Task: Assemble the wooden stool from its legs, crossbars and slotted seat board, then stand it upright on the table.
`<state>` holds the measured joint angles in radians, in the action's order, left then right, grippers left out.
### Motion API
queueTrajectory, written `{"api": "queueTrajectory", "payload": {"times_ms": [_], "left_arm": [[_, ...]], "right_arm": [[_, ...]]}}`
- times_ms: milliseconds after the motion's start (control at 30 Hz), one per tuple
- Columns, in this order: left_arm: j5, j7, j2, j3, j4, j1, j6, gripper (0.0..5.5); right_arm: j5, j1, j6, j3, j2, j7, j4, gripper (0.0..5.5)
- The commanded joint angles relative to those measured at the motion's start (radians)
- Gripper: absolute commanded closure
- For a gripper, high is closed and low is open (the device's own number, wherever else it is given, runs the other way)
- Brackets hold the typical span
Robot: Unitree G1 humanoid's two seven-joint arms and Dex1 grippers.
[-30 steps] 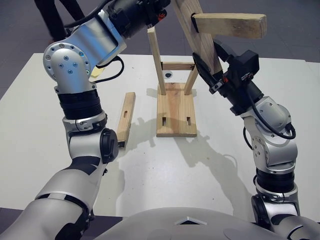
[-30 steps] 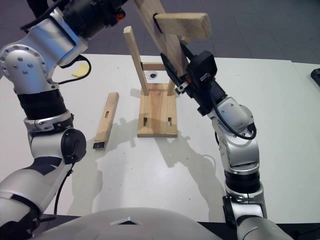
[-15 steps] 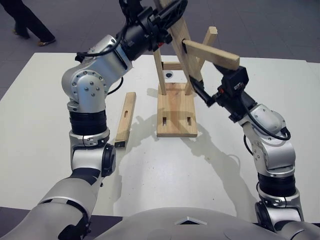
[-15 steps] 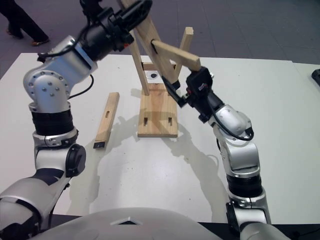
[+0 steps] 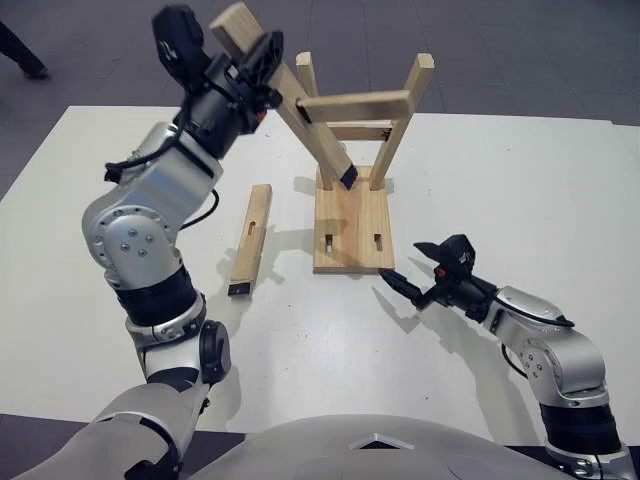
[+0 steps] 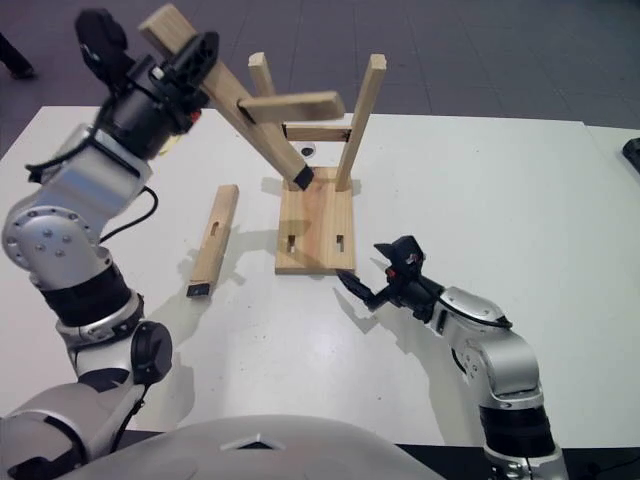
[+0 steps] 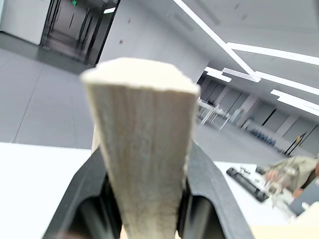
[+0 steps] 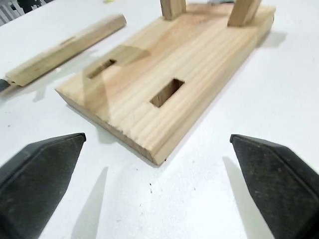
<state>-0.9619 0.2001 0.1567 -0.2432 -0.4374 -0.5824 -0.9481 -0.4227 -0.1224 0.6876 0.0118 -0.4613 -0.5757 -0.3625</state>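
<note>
- The left claw [image 5: 258, 72] is at the upper left of the head view, clenched on a wooden leg [image 5: 290, 100]. In the left wrist view its dark fingers [image 7: 84, 199] press both sides of the wood.
- The held leg slants down toward the frame's centre. Its dark-tipped lower end is just over the far end of the seat board [image 5: 352, 225]; I cannot tell whether they touch.
- A crossbar [image 5: 350, 105] juts from the held leg toward the right and overlaps the right standing leg [image 5: 405, 120].
- The seat board lies flat in the middle of the white worktop [image 5: 100, 200], with two open slots [image 5: 328, 242] toward its lower end.
- The left standing leg [image 5: 305, 75] and the right one rise from the board's far end, joined by a rear crossbar [image 5: 362, 130].
- A loose slotted wooden piece [image 5: 250, 235] lies flat just left of the board, apart from it.
- The right claw [image 5: 405, 268] is low over the worktop at lower right of centre, near the board's lower right corner. It is released, its fingers [image 8: 45, 164] spread wide with nothing between them.
</note>
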Motion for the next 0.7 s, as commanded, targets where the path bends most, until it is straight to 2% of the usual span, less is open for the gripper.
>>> {"api": "queueTrajectory", "payload": {"times_ms": [33,333,500,700], "left_arm": [[0.081,0.013,-0.012,0.061,-0.041,0.068,0.033,4.48],[0.276,-0.027,-0.033,0.156,-0.015,0.138,0.146,4.48],[0.298,-0.022,-0.05,0.103,0.016,0.125,0.183,4.48],[0.338,-0.007,-0.098,0.13,-0.004,0.163,0.184,4.48]], "right_arm": [[0.067,0.025,-0.041,0.089,0.029,0.017,0.072,0.1],[0.212,0.143,-0.125,0.171,0.116,0.136,0.192,0.1],[0.263,0.174,-0.154,0.181,0.148,0.181,0.223,0.1],[0.281,0.182,-0.138,0.198,0.192,0.208,0.226,0.1]]}}
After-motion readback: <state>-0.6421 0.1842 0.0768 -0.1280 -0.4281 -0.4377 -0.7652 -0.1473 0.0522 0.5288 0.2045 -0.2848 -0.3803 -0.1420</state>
